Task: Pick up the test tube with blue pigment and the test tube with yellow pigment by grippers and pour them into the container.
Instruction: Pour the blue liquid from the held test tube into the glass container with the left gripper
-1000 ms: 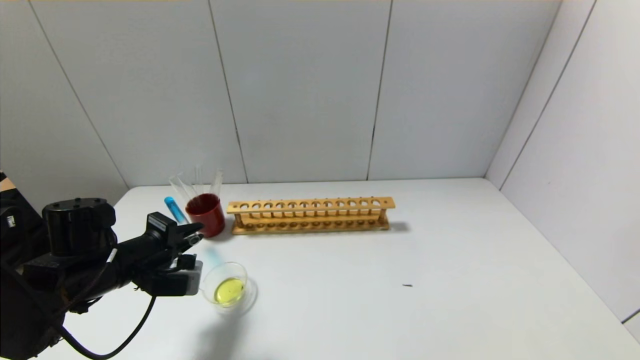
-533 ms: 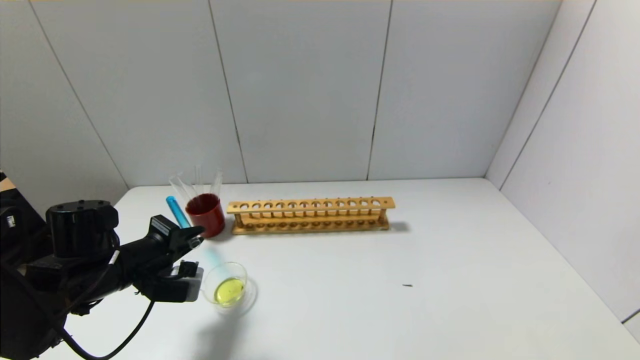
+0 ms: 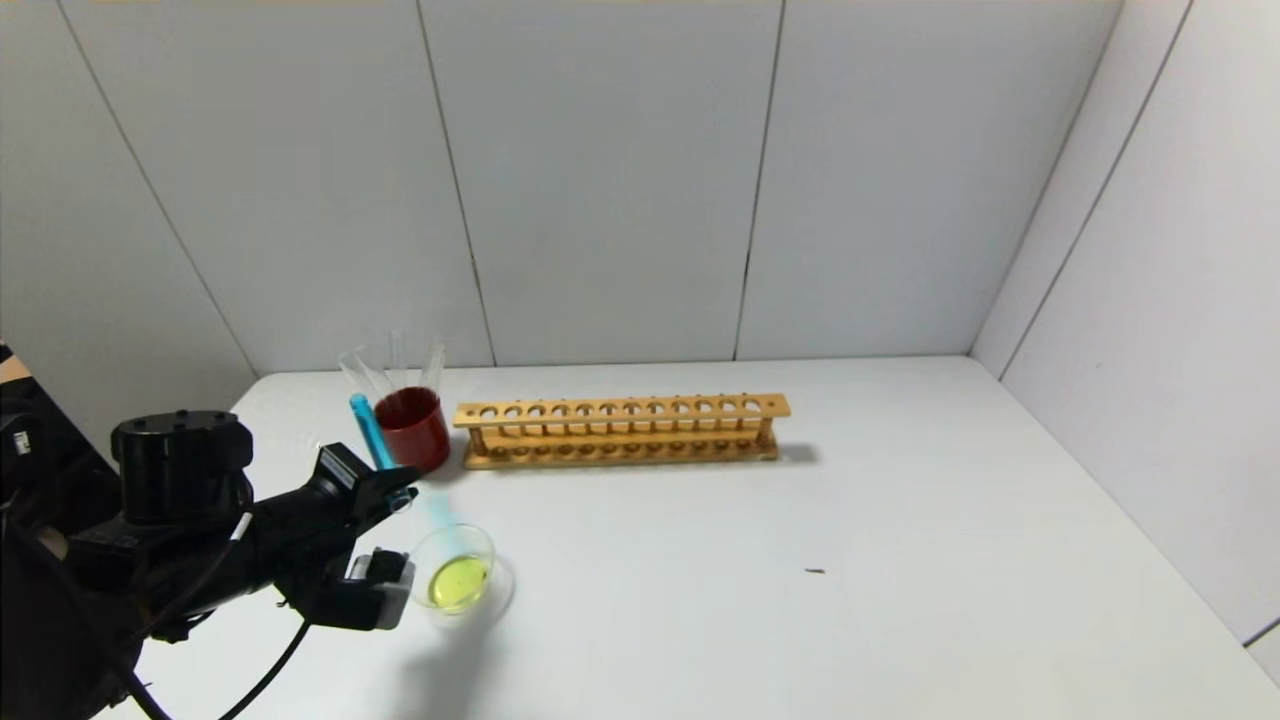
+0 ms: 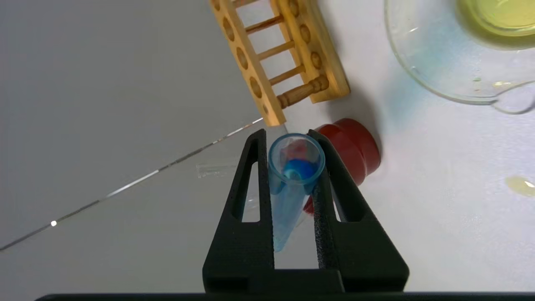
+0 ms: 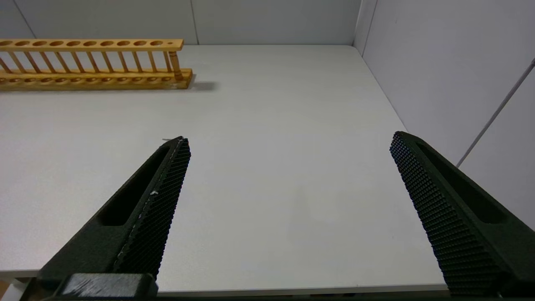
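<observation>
My left gripper (image 3: 393, 494) is shut on the test tube with blue pigment (image 3: 371, 432), just left of the container (image 3: 455, 570). The container is a low clear glass dish with yellow liquid in it. The tube is tilted. Its blue end points up toward the red cup, and its open mouth is at the fingertips near the dish. In the left wrist view the gripper (image 4: 288, 138) clamps the tube (image 4: 287, 205) near its rim, with blue liquid inside and the dish (image 4: 439, 71) beyond. The test tube with yellow pigment is not in view. My right gripper (image 5: 288, 140) is open and empty above bare table.
A dark red cup (image 3: 413, 428) holding colourless clear tubes stands just behind the left gripper. A long wooden tube rack (image 3: 620, 430) lies to its right and also shows in the right wrist view (image 5: 92, 62). A small yellow drop (image 4: 520, 185) lies on the table. Grey walls close the back and right.
My left gripper has shifted slightly right and toward me with the blue tube. The tube has swung steeper, its blue end now closer to the red cup. The dish has not moved.
</observation>
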Motion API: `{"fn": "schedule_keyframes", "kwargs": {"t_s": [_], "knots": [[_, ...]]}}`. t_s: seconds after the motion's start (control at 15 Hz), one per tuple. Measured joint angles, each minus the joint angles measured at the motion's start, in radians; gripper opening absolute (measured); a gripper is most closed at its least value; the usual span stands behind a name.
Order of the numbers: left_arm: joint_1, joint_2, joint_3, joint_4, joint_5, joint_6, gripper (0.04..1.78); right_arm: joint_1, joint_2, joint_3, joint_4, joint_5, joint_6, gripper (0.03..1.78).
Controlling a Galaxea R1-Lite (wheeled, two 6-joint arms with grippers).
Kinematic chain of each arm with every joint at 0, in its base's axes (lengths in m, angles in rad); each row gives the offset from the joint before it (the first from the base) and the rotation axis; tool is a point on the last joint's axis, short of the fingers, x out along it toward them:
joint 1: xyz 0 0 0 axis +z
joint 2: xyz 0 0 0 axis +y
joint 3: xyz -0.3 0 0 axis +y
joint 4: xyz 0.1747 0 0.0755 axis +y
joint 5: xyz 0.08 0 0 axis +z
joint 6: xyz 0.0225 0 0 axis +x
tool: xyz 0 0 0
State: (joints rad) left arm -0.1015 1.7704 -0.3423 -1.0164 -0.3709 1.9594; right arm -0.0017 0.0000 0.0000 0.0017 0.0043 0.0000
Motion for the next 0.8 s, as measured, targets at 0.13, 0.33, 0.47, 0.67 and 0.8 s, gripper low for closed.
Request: {"fn": "schedule_keyframes", "kwargs": {"t_s": [0.13,0.33,0.47,0.67,0.8], "knots": [[-0.009,-0.009,0.025,-0.001,0.000,0.018,0.32,0.000,0.000,0.000,0.000,0.000,0.000,1.75],[-0.011,-0.015,0.037,-0.004,0.006,0.066,0.32,0.000,0.000,0.000,0.000,0.000,0.000,1.75],[-0.011,-0.015,0.036,-0.004,0.009,0.092,0.32,0.000,0.000,0.000,0.000,0.000,0.000,1.75],[-0.011,0.004,0.024,-0.009,0.018,0.112,0.32,0.000,0.000,0.000,0.000,0.000,0.000,1.75],[-0.012,0.021,0.013,-0.011,0.022,0.116,0.32,0.000,0.000,0.000,0.000,0.000,0.000,1.75]]}}
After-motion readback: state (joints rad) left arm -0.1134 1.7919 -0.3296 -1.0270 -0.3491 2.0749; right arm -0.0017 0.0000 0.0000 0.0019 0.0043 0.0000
